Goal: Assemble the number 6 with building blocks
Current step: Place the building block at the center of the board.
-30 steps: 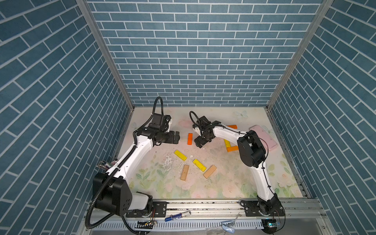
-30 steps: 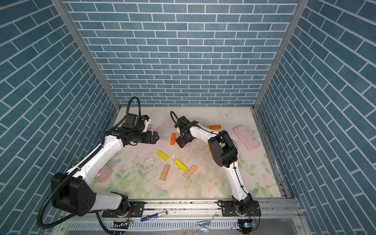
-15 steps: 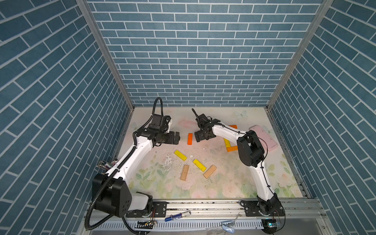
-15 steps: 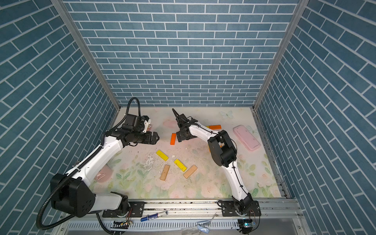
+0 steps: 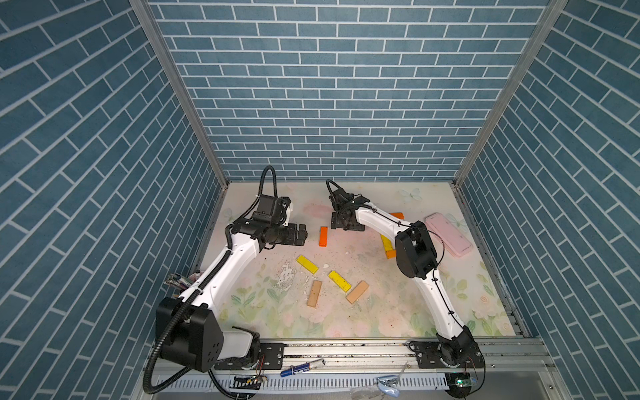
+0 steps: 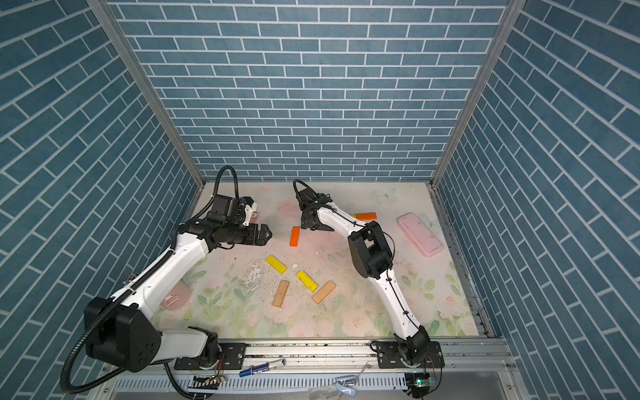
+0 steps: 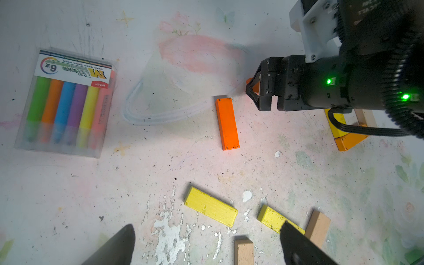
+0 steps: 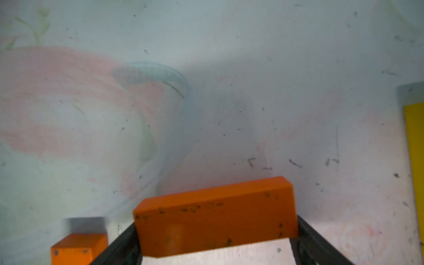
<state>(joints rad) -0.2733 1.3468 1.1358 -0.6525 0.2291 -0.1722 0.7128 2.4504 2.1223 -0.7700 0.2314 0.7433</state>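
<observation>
My right gripper (image 8: 215,229) is shut on an orange block (image 8: 213,215), gripped by its two ends and hanging just above the mat at the back centre (image 5: 346,223). A second orange block (image 5: 323,236) lies flat just left of it. Two yellow blocks (image 5: 307,265) (image 5: 339,281) and two tan blocks (image 5: 314,293) (image 5: 357,292) lie scattered in the middle. My left gripper (image 5: 301,235) hovers open left of the lying orange block, nothing between its fingers (image 7: 119,243).
A pink rounded case (image 5: 448,233) lies at the back right. More yellow and orange blocks (image 5: 387,244) sit partly hidden under my right forearm. A clear pack of coloured sticks (image 7: 66,101) lies on the left side. The mat's surface is chipped white (image 5: 286,275) near the centre.
My right gripper has lifted and drawn toward the back wall, away from the orange block lying on the mat. The left arm has not moved.
</observation>
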